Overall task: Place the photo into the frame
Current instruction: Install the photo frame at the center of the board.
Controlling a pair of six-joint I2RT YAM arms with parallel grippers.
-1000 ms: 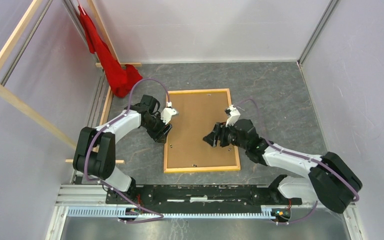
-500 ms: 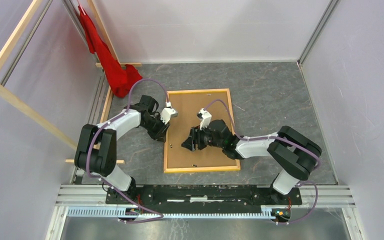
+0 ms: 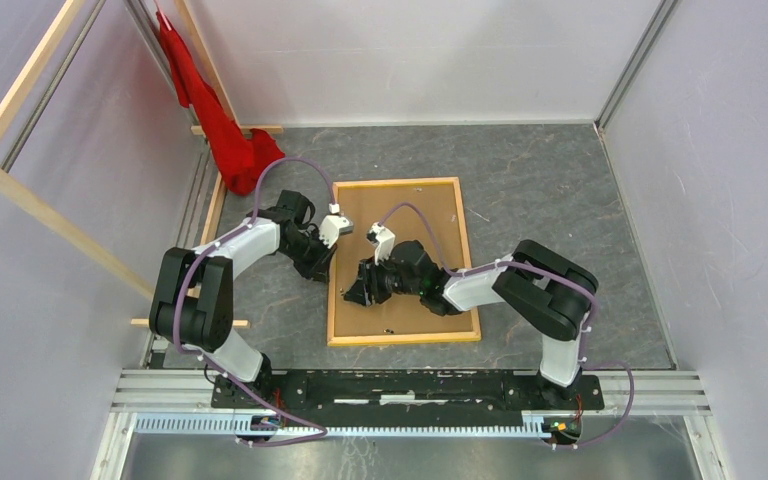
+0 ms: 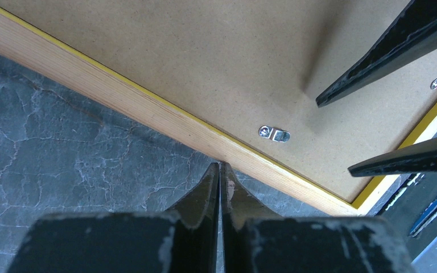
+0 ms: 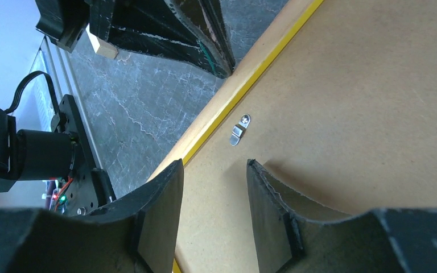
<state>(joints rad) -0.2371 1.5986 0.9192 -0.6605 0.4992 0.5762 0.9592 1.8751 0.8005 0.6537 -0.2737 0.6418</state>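
Grey table (image 3: pixel 560 200), mid-picture: left tool (image 4: pixel 220 166) closed, empty, tips at the frame (image 4: pixel 119 102)'s left rail. Frame face-down, long axis vertical. Clip (image 5: pixel 239 129) lies just ahead of open right tool (image 5: pixel 213 168), the nearer. Photo unseen; backing board (image 4: pixel 205 57) covers the frame.

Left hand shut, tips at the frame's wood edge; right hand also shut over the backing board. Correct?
No: the right hand is open, fingers apart over the backing board, as the right wrist view shows. The left hand is shut at the frame edge.
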